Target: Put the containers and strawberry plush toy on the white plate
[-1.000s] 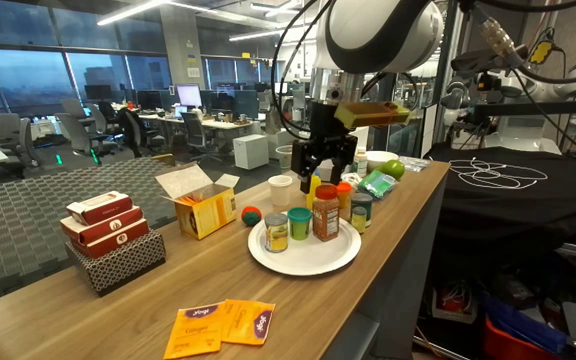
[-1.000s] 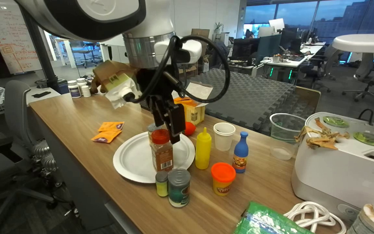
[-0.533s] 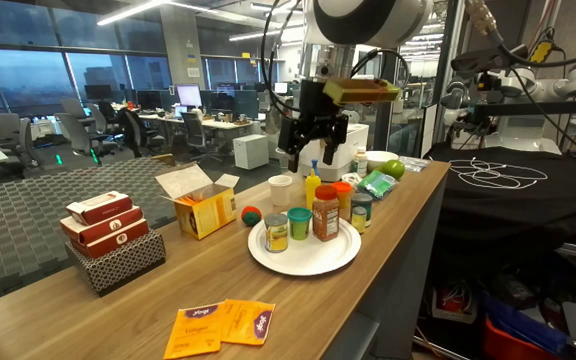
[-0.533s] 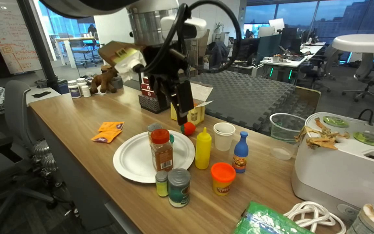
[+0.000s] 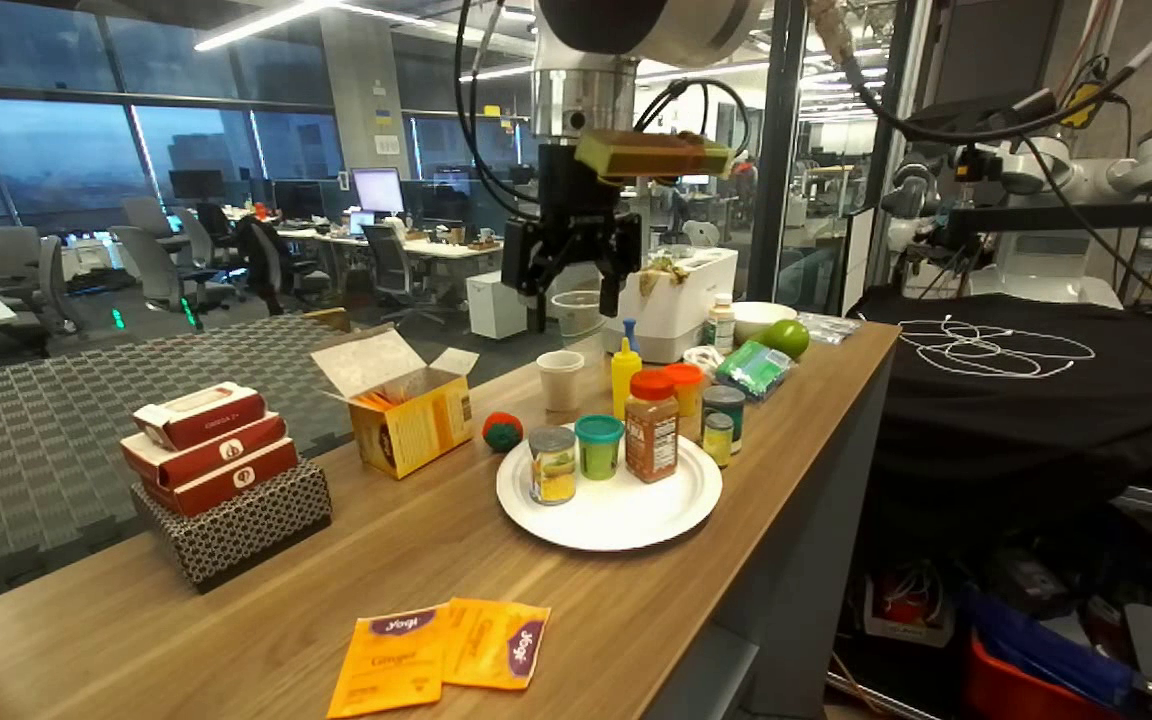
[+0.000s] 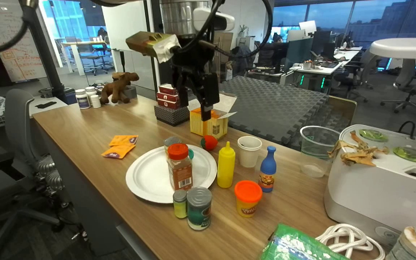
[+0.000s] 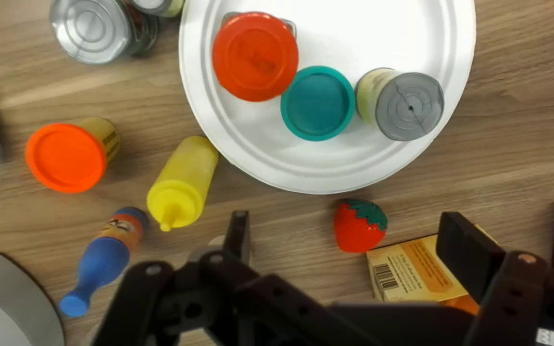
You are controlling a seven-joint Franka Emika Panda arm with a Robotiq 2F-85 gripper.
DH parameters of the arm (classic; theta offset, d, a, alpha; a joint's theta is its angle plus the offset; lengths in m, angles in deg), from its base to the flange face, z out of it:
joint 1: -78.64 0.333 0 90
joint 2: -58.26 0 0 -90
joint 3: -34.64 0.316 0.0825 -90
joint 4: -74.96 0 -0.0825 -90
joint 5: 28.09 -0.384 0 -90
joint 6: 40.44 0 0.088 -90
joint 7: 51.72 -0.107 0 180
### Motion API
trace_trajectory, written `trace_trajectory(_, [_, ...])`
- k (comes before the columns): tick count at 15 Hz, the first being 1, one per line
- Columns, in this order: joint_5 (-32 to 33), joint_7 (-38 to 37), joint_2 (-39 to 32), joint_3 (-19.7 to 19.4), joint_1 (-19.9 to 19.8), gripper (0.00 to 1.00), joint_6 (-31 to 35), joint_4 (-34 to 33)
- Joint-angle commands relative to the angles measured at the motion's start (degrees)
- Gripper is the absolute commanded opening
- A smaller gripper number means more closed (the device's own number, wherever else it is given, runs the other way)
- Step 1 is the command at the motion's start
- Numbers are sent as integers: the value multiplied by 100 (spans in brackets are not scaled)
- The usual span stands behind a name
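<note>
The white plate (image 5: 626,520) holds a silver-topped can (image 5: 553,465), a green tub with a teal lid (image 5: 599,448) and a red-lidded spice jar (image 5: 652,430), all upright. The red strawberry toy (image 7: 359,228) with green leaves lies on the table just off the plate's rim, beside the yellow tea box; it shows in an exterior view (image 6: 209,143). My gripper (image 5: 576,308) is open and empty, well above the table. In the wrist view the strawberry appears between its fingers (image 7: 346,221). Off the plate stand an orange-lidded Play-Doh tub (image 6: 248,199), a dark green can (image 6: 199,208) and a small yellow-green can (image 6: 180,205).
A yellow squeeze bottle (image 6: 226,166), a blue bottle (image 6: 268,169) and white cups (image 6: 249,151) stand near the plate. The open tea box (image 5: 414,425) is close to the strawberry. Orange tea packets (image 5: 446,650), stacked red boxes (image 5: 211,450) and a white machine (image 6: 385,187) are farther off.
My open gripper has risen from above the plate and moved toward the strawberry and tea box side. The objects on the table and plate have not moved.
</note>
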Motion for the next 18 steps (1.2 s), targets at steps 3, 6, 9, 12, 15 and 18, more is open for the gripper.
trace_trajectory(3, [50, -101, -1459, -2, 102, 100, -505, -1772])
trace_trajectory(6, [18, -156, -2080, -23, 114, 100, -610, -2478])
trace_trajectory(9, [-14, -188, -2535, -7, 127, 100, -660, -3062])
trace_trajectory(12, [-51, -173, -2901, 12, 103, 100, -841, -3567])
trace_trajectory(15, [-110, -139, -3148, 51, 82, 100, -1151, -3957])
trace_trajectory(18, [-138, -95, -3345, 82, 67, 100, -1390, -4262])
